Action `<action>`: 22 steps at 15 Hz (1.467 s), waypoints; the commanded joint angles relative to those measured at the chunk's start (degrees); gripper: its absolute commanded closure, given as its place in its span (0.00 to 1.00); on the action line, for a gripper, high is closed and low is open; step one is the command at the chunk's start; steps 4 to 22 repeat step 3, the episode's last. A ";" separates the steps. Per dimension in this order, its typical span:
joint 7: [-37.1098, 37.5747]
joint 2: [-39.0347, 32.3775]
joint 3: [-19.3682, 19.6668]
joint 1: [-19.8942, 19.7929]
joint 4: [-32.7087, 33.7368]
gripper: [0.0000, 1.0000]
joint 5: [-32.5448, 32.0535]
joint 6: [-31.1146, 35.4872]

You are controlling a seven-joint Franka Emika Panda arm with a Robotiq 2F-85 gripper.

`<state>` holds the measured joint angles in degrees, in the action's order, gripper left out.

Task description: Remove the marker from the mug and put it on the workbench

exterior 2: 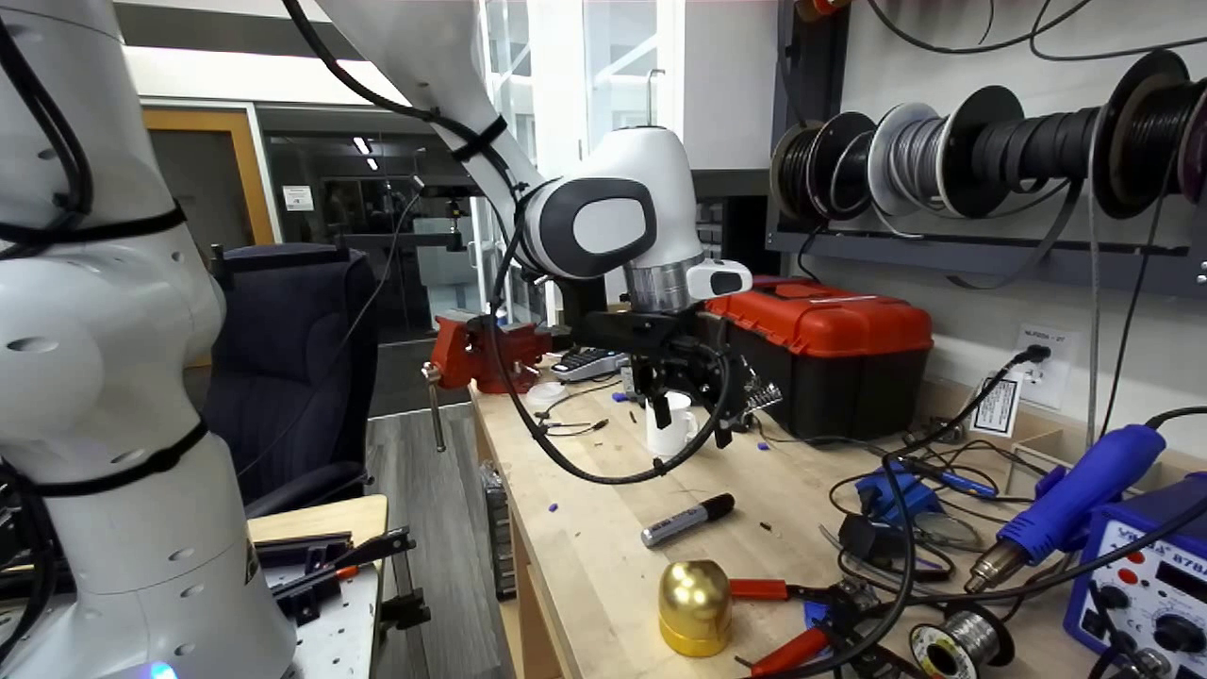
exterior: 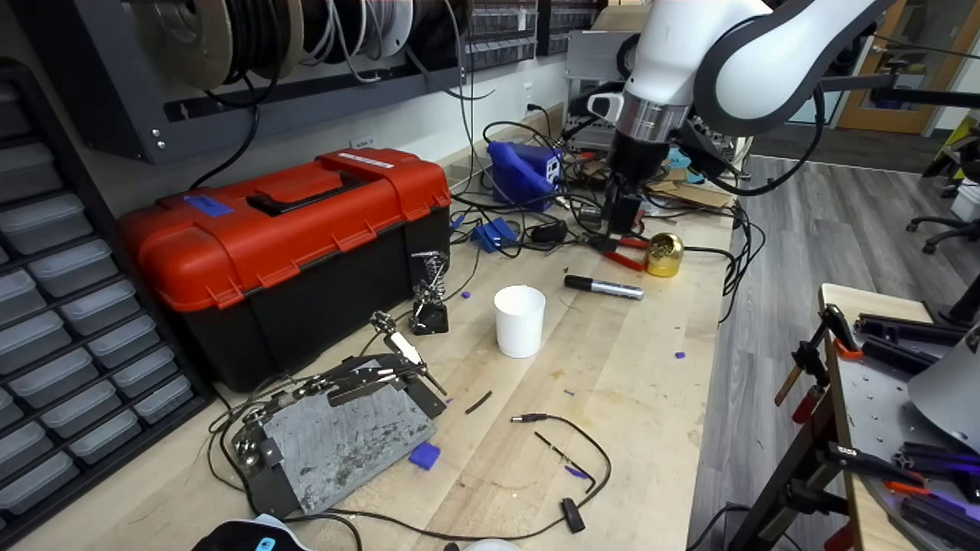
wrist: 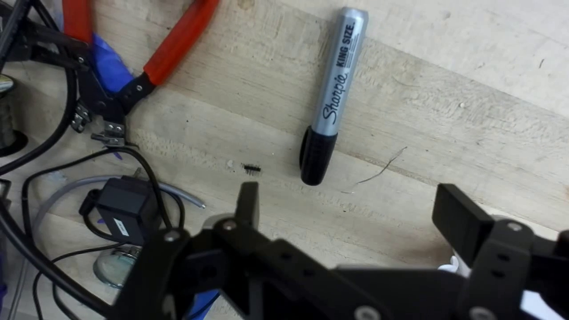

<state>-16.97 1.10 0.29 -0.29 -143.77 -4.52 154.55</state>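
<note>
The marker (exterior: 604, 288) is a silver pen with a black cap. It lies flat on the pale wooden workbench (exterior: 628, 383), apart from the mug, and also shows in an exterior view (exterior 2: 686, 521) and the wrist view (wrist: 334, 95). The white mug (exterior: 520, 325) stands upright on the bench; in an exterior view the gripper partly hides it (exterior 2: 666, 436). In the wrist view only bits of the mug (wrist: 450, 266) show beside the right finger. My gripper (wrist: 346, 200) is open and empty above the bench, with the marker's cap ahead of its fingers. It also shows in both exterior views (exterior: 622, 214) (exterior 2: 693, 424).
A red and black toolbox (exterior: 306, 229) stands along the wall. A gold ball-shaped holder (exterior 2: 695, 608) and red-handled pliers (wrist: 178, 44) lie near the marker. Black cables and a blue soldering unit (exterior 2: 1150, 556) crowd the bench by the wall. A metal plate fixture (exterior: 344, 440) lies beyond the mug.
</note>
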 commanded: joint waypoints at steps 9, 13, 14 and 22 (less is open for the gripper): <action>0.12 0.04 0.05 0.09 0.05 0.00 -0.07 -0.14; 0.12 0.04 0.05 0.09 0.05 0.00 -0.07 -0.14; 0.12 0.04 0.05 0.09 0.05 0.00 -0.07 -0.14; 0.12 0.04 0.05 0.09 0.05 0.00 -0.07 -0.14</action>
